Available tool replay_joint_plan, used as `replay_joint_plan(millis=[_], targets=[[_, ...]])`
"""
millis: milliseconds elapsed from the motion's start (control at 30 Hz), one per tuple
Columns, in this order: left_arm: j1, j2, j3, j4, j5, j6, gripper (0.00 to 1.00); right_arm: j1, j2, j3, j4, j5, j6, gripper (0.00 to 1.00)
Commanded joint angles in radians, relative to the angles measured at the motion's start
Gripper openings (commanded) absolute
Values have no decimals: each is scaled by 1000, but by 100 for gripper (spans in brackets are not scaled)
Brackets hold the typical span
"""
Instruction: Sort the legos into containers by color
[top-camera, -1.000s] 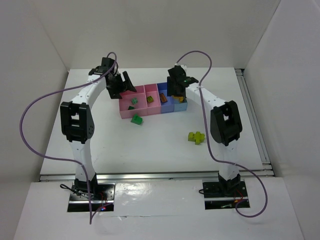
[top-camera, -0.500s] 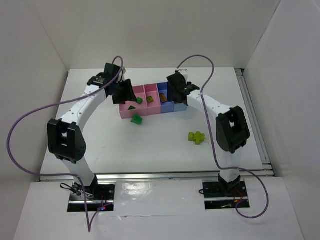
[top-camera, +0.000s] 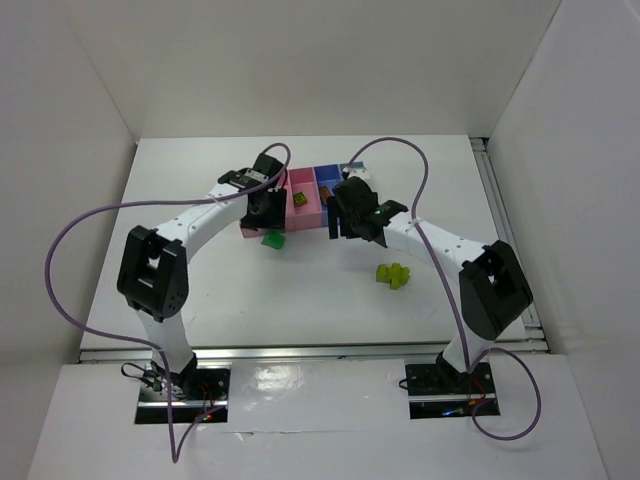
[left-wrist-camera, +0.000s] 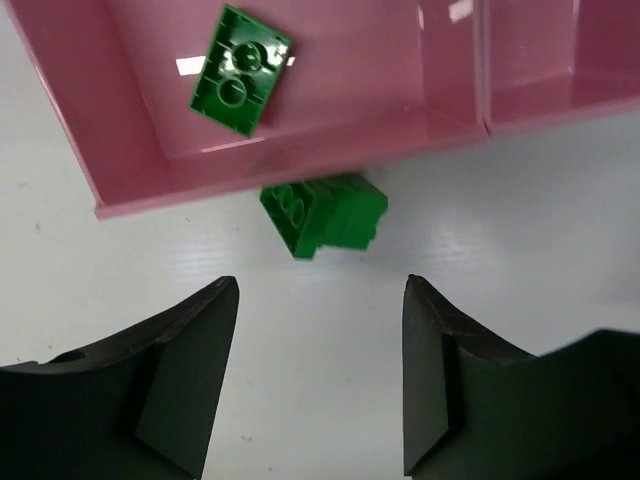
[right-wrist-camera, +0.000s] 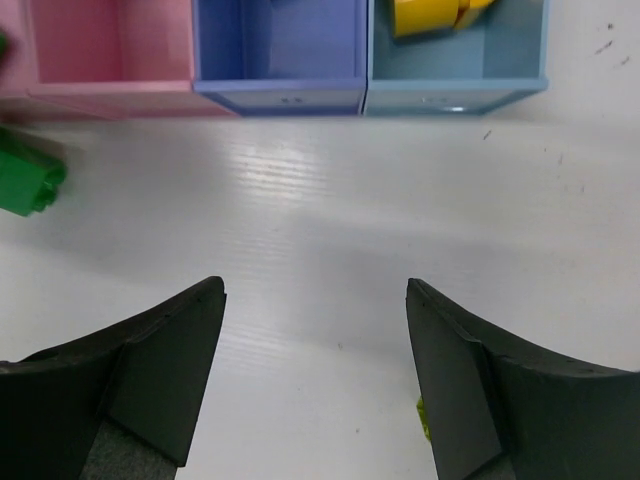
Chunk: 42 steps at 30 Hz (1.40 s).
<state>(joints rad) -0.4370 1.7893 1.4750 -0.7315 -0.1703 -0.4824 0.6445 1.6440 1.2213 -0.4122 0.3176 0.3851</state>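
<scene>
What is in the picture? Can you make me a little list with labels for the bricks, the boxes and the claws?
loose green brick: on the table, right beside the wide pink bin
other green brick: inside the wide pink bin
yellow brick: inside the light blue bin
lime bricks: on the table, on their own
left claw: open, empty, aimed at the loose green brick
right claw: open, empty, over the table

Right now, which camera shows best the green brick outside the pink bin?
Left wrist view: the green brick is whole and close. The top view shows it tiny; the right wrist view only its edge.
</scene>
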Motion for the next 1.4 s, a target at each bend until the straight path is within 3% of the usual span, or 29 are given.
replay_joint_plan(millis=[0,167,267,500,733,867,967,1167,1367], targets=[[3,74,57,1,-127,-7,69,0,-56,-8,4,17,20,80],[3,128,80,-9,-115,22,54,-11,-56,1,4,37,11,80],[-6,150,90,-9,-124,22,54,-11,-56,1,4,28,0,80],[-6,182,110,-9,-133,13,41,-31,-56,1,4,18,-18,80],[-6,177,131,-9,-34,13,0,-31,-56,1,4,18,-18,80],[-6,139,122,-32,-2,33,0,-52,-56,36,-39,-38,-74,80],[-6,111,133,-63,98,91,0,-63,-67,66,-51,-189,-178,80],[60,96,221,-143,448,240,0,-10,-122,24,12,-457,-218,79],[78,150,301,-169,580,277,0,84,-133,82,-66,-482,-342,83]])
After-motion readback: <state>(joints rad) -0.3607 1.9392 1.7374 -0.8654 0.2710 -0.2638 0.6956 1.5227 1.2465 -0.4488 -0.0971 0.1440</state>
